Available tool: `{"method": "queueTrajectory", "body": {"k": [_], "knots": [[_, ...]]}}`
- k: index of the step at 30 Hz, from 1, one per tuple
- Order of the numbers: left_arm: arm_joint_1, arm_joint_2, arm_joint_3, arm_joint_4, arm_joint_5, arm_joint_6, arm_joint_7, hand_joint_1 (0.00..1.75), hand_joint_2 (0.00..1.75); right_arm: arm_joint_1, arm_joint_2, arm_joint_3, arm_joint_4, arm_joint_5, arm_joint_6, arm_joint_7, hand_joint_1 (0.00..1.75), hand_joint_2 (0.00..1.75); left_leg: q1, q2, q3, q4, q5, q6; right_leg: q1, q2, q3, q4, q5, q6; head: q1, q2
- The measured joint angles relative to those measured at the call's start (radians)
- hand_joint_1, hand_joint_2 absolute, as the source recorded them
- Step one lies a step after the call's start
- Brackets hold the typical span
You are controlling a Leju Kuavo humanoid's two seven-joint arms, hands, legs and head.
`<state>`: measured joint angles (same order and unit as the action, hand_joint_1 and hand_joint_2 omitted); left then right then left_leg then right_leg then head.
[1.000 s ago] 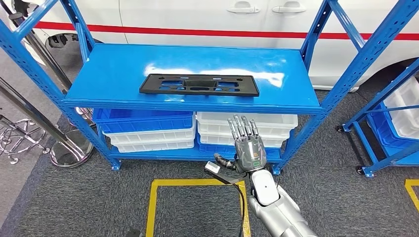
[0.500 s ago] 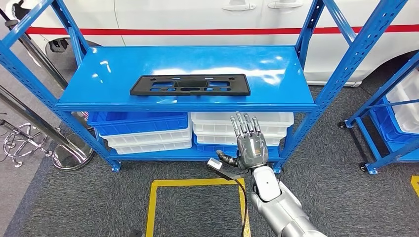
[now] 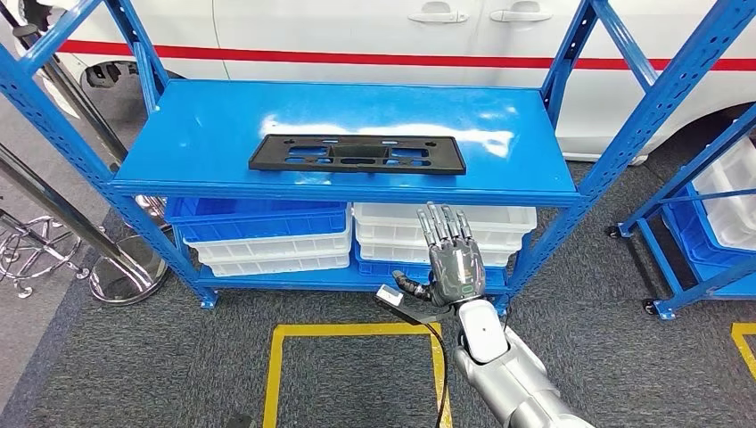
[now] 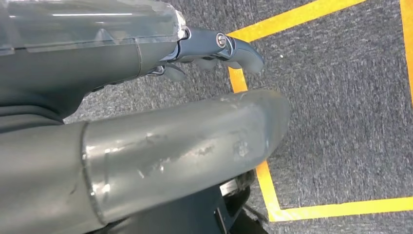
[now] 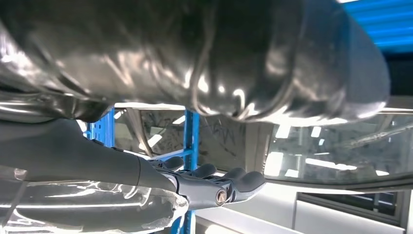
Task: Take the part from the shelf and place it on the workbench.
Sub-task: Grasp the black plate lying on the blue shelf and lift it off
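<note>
Over the last second your view swayed while the part (image 3: pixel 358 153) stayed flat on the shelf (image 3: pixel 205 116). Your right hand (image 3: pixel 453 260) still hovers below the shelf edge, fingers straight and spread, holding nothing; the left hand (image 4: pixel 146 146) hangs over the floor, also holding nothing. The reach has barely begun.

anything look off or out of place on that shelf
Nothing stands out. The black part lies flat and whole on the blue shelf, roughly square to its front edge. The right robot hand is raised below it, holding nothing.
</note>
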<state>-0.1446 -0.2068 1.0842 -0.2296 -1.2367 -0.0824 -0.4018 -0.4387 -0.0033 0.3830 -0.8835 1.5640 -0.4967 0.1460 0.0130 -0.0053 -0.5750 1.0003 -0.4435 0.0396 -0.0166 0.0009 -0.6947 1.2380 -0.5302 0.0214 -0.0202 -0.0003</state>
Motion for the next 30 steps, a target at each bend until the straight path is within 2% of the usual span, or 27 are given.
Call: {"method": "queueTrajectory", "body": {"k": [2, 3, 4, 6, 8, 9, 11, 12, 13, 14, 15, 17, 18, 19, 22, 23, 25, 27, 28, 29, 30], "knots": [[0.0, 0.0, -0.002, 0.0, 0.0, 0.0, 0.0, 0.0, 0.0, -0.006, -0.002, 0.0, 0.001, 0.0, 0.004, 0.011, 0.0, 0.0, -0.001, -0.001, 0.001, 0.005, -0.005, -0.007, 0.0, 0.0, 0.066, -0.141, 0.064, -0.004, 0.0, 0.0], [-0.001, 0.0, -0.002, 0.0, 0.0, 0.0, 0.0, 0.0, 0.0, -0.009, -0.002, 0.0, 0.002, 0.0, 0.005, 0.014, 0.0, 0.0, -0.003, -0.001, 0.0, 0.007, -0.006, -0.012, 0.002, 0.0, 0.088, -0.189, 0.079, -0.008, 0.0, 0.0], [-0.001, 0.0, -0.003, 0.0, 0.0, 0.0, -0.001, 0.0, 0.0, -0.01, -0.002, 0.0, 0.002, 0.0, 0.005, 0.017, 0.0, 0.0, -0.005, -0.001, -0.001, 0.008, -0.008, -0.017, 0.004, 0.001, 0.097, -0.211, 0.081, -0.011, 0.0, 0.0], [-0.002, 0.0, -0.003, 0.0, 0.0, 0.0, -0.001, 0.0, 0.0, -0.011, -0.004, 0.0, 0.002, 0.0, 0.004, 0.018, 0.0, 0.0, -0.006, -0.001, -0.002, 0.006, -0.008, -0.027, 0.006, 0.002, 0.098, -0.214, 0.08, -0.02, -0.001, 0.0], [-0.001, 0.0, -0.004, 0.0, 0.0, 0.0, -0.001, 0.0, 0.0, -0.012, -0.005, 0.0, 0.002, 0.0, 0.003, 0.018, 0.0, 0.0, -0.003, -0.001, -0.009, 0.029, -0.027, -0.038, 0.003, 0.001, 0.101, -0.221, 0.083, -0.034, -0.001, 0.0], [-0.002, 0.0, -0.005, 0.0, 0.0, 0.0, -0.001, 0.0, 0.0, -0.012, -0.005, 0.0, 0.001, 0.0, 0.003, 0.018, 0.0, 0.0, -0.002, 0.0, -0.025, 0.066, -0.051, -0.042, 0.001, 0.0, 0.103, -0.224, 0.084, -0.04, -0.001, 0.0], [-0.001, 0.0, -0.008, 0.0, -0.001, 0.0, -0.001, 0.0, 0.0, -0.012, -0.005, 0.0, 0.001, 0.0, 0.004, 0.018, 0.0, 0.0, 0.0, 0.0, -0.084, 0.194, -0.116, -0.049, 0.002, -0.002, 0.103, -0.225, 0.084, -0.048, -0.001, 0.0], [0.0, 0.0, -0.009, 0.0, -0.001, 0.0, -0.001, 0.0, 0.0, -0.012, -0.005, 0.0, 0.001, 0.0, 0.004, 0.018, 0.0, 0.0, 0.0, 0.0, -0.114, 0.257, -0.138, -0.05, 0.003, -0.002, 0.103, -0.224, 0.083, -0.049, -0.001, 0.0], [0.001, 0.0, -0.011, 0.0, -0.001, 0.0, -0.001, 0.0, 0.0, -0.011, -0.005, 0.0, 0.001, 0.0, 0.004, 0.018, 0.0, 0.0, 0.0, 0.0, -0.133, 0.294, -0.144, -0.051, 0.004, -0.002, 0.103, -0.223, 0.082, -0.049, -0.001, 0.0], [0.001, 0.0, -0.012, 0.0, -0.001, 0.0, -0.001, 0.0, 0.0, -0.011, -0.005, 0.0, 0.001, 0.0, 0.004, 0.018, 0.0, 0.0, 0.0, 0.0, -0.134, 0.292, -0.129, -0.049, 0.005, -0.001, 0.103, -0.221, 0.081, -0.05, -0.001, 0.0], [0.001, 0.0, -0.013, 0.0, -0.001, 0.0, -0.001, 0.0, 0.0, -0.01, -0.005, 0.0, 0.001, 0.0, 0.003, 0.018, 0.0, 0.0, 0.0, 0.0, -0.115, 0.249, -0.097, -0.046, 0.005, -0.001, 0.104, -0.219, 0.08, -0.049, -0.001, 0.0], [-0.002, 0.001, -0.016, 0.0, -0.001, 0.0, -0.001, 0.0, 0.0, -0.011, -0.005, 0.0, 0.001, 0.0, 0.002, 0.018, 0.0, 0.0, -0.004, 0.0, -0.048, 0.107, -0.029, -0.035, 0.008, 0.001, 0.107, -0.215, 0.076, -0.045, -0.001, 0.0], [-0.003, 0.001, -0.017, 0.0, -0.001, 0.0, -0.001, 0.0, 0.0, -0.011, -0.005, 0.0, 0.001, 0.0, 0.002, 0.018, 0.0, 0.0, -0.006, 0.0, -0.022, 0.054, -0.012, -0.03, 0.009, 0.001, 0.106, -0.214, 0.075, -0.041, -0.001, 0.0], [-0.004, 0.001, -0.017, 0.0, -0.001, 0.0, -0.002, 0.0, 0.0, -0.01, -0.005, 0.0, 0.001, 0.0, 0.001, 0.018, 0.0, 0.0, -0.008, 0.0, -0.008, 0.023, -0.007, -0.025, 0.01, 0.001, 0.106, -0.214, 0.074, -0.037, -0.001, 0.0], [0.001, 0.001, -0.018, 0.0, -0.001, 0.0, -0.004, 0.0, 0.0, 0.0, -0.006, 0.0, -0.003, 0.0, -0.003, 0.022, 0.0, 0.0, -0.006, 0.0, -0.002, 0.004, -0.004, -0.015, 0.011, 0.001, 0.106, -0.219, 0.076, -0.021, -0.001, 0.0], [0.003, 0.001, -0.018, 0.0, -0.001, 0.0, -0.004, 0.0, 0.0, 0.005, -0.006, 0.0, -0.006, 0.0, -0.004, 0.024, 0.0, 0.0, -0.003, 0.0, 0.001, -0.002, -0.001, -0.01, 0.011, 0.001, 0.104, -0.209, 0.067, -0.016, 0.0, 0.0], [0.007, 0.001, -0.018, 0.0, -0.001, 0.0, -0.006, 0.0, 0.0, 0.015, -0.007, 0.0, -0.011, 0.0, -0.005, 0.031, 0.0, 0.0, 0.001, 0.002, 0.006, -0.01, 0.004, -0.002, 0.008, 0.0, 0.068, -0.13, 0.017, -0.008, 0.0, 0.0], [0.009, 0.001, -0.018, 0.0, -0.001, 0.0, -0.007, 0.0, 0.0, 0.03, -0.009, 0.0, -0.012, 0.0, -0.005, 0.036, 0.0, 0.0, 0.001, 0.002, 0.005, -0.01, 0.003, 0.001, 0.005, 0.0, 0.004, -0.002, -0.04, -0.003, 0.0, 0.0], [0.011, 0.001, -0.018, 0.0, -0.002, 0.0, -0.008, 0.0, 0.0, 0.039, -0.009, 0.0, -0.012, 0.0, -0.006, 0.038, 0.0, 0.0, 0.0, 0.002, 0.006, -0.009, 0.002, 0.002, 0.003, 0.0, -0.019, 0.039, -0.049, 0.0, 0.0, 0.0], [0.013, 0.001, -0.018, 0.0, -0.002, 0.0, -0.008, 0.0, 0.0, 0.047, -0.01, 0.0, -0.013, 0.0, -0.007, 0.042, 0.0, 0.0, 0.0, 0.001, 0.006, -0.008, 0.0, 0.001, 0.002, 0.0, -0.026, 0.045, -0.037, 0.001, 0.0, 0.0], [0.015, 0.001, -0.018, 0.0, -0.003, 0.0, -0.009, 0.0, 0.0, 0.053, -0.011, 0.0, -0.013, 0.0, -0.009, 0.045, 0.0, 0.0, 0.001, 0.001, 0.008, -0.006, -0.003, 0.0, 0.0, 0.0, -0.012, 0.012, -0.007, 0.001, 0.0, 0.0]]}}
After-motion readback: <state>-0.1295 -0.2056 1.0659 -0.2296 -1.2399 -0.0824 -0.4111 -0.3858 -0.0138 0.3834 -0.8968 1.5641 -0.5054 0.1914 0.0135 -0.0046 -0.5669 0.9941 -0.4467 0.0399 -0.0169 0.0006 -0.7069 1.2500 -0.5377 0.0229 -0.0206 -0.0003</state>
